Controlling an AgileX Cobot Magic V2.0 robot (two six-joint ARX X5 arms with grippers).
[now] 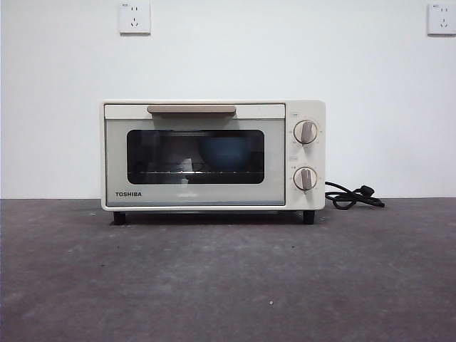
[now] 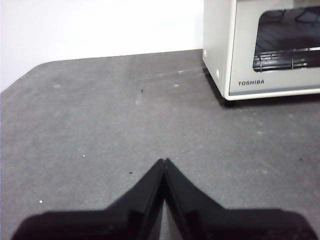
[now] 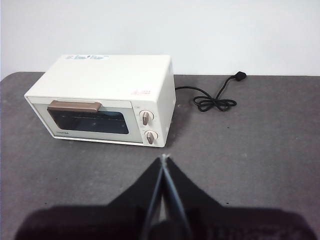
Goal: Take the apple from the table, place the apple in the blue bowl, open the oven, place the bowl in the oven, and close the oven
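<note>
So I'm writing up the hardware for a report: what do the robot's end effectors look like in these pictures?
Only the wrist views show them. The left end effector and the right end effector look alike: two matte black, wedge-shaped jaws tapering to a thin pointed tip from a broad dark base. No cables, labels or markings are visible on either. The front view shows no arm.
</note>
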